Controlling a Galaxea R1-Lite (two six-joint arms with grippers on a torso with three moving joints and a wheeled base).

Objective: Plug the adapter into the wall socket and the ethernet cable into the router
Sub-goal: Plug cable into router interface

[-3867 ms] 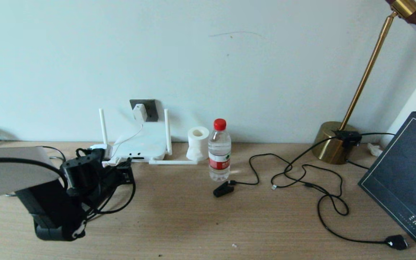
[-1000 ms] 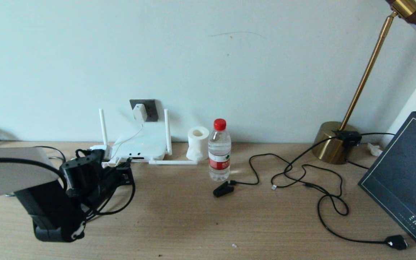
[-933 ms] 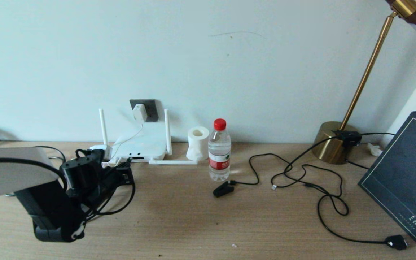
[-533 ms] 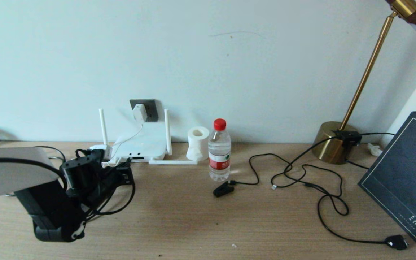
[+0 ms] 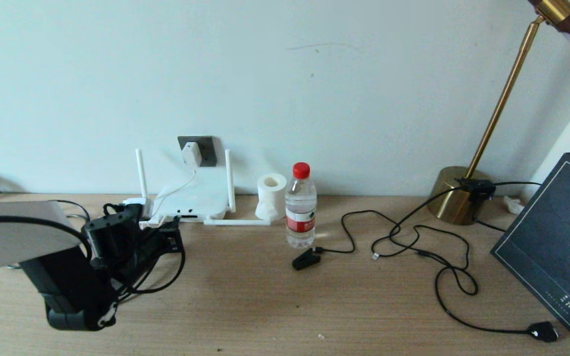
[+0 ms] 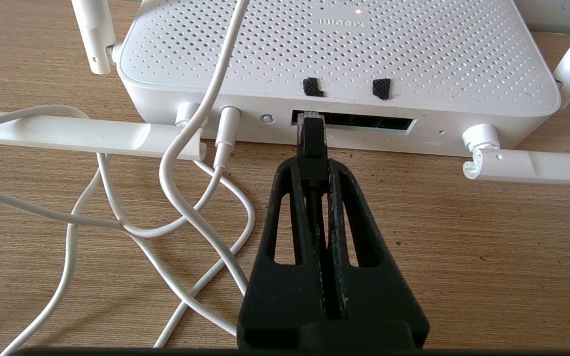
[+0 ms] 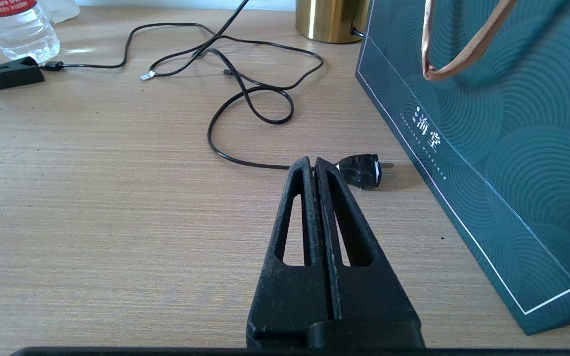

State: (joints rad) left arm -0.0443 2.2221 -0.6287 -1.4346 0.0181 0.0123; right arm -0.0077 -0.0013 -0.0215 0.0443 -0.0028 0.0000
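The brass desk lamp point(image 5: 504, 99) loses its head past the head view's top edge. The dark teal paper bag point(image 5: 556, 237) runs off the right edge. The left gripper's tip is at the left end of the flat white router's point(image 5: 193, 198) port slot there.

A pale wall point(image 5: 314, 89) is rising behind a wooden desk point(image 5: 275, 301). A brass lamp point(image 5: 458, 200) is standing at the desk's right rear corner.

**Right wrist view: parked gripper over desk**

The right gripper point(image 7: 314, 165) is seen above the wooden desk point(image 7: 92, 198), fingers pressed together, nothing held. A black plug point(image 7: 361, 171) on a thin black cord point(image 7: 245, 104) lies just past the fingertips. A teal gift bag point(image 7: 502, 148) stands beside it. A water bottle point(image 7: 15, 29), black clip point(image 7: 10, 73) and brass lamp base point(image 7: 331, 20) are seen further off.
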